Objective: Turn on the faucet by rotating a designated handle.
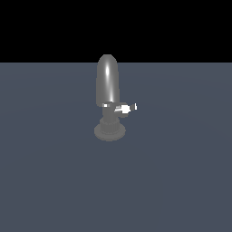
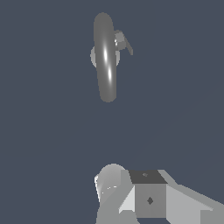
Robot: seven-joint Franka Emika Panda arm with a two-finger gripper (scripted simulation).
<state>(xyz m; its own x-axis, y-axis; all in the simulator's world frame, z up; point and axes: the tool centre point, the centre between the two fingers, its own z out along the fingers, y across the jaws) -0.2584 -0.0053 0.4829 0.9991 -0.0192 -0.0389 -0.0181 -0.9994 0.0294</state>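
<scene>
The faucet (image 1: 108, 86) is a glossy grey fixture standing upright on a round flared base, with a tall bullet-shaped spout. Its handle (image 1: 126, 108), a short silver stub with a white tip, sticks out from the neck toward the exterior view's right. The wrist view looks down on the faucet (image 2: 106, 57), with the handle (image 2: 124, 43) jutting from its side. Grey blocky parts of my gripper (image 2: 148, 192) show at the edge of that view, well apart from the faucet. Nothing is seen in its hold, and its jaws are not clear enough to read. The arm is absent from the exterior view.
The faucet stands on a flat dark blue-grey floor (image 1: 181, 181) that runs back to a black background. No other object shows in either view.
</scene>
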